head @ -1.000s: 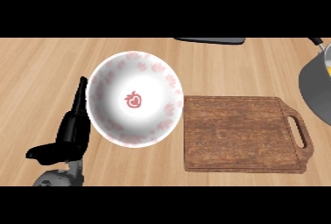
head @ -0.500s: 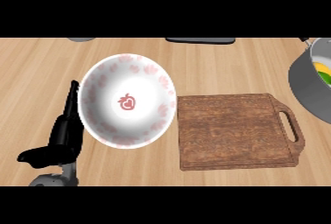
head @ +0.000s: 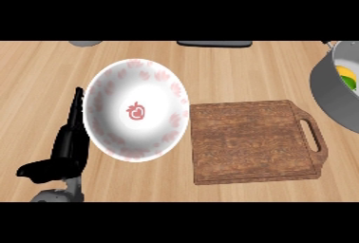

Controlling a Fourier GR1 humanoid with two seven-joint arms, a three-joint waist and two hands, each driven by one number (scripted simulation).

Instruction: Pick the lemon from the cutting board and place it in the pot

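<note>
From my head view, the lemon [head: 344,71] lies inside the grey pot [head: 329,90] at the frame's right edge, beside something green. The cutting board [head: 254,141] at centre right and the white plate [head: 136,109] hold nothing. My left hand [head: 67,144] rests at lower left, fingers straight beside the plate; my right hand is out of sight.

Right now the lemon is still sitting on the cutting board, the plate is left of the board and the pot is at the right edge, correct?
Not quite: the head view shows the cutting board bare, with something yellow, apparently the lemon, inside the pot. The rest holds: the plate lies left of the board and the pot is at the right edge.
</note>
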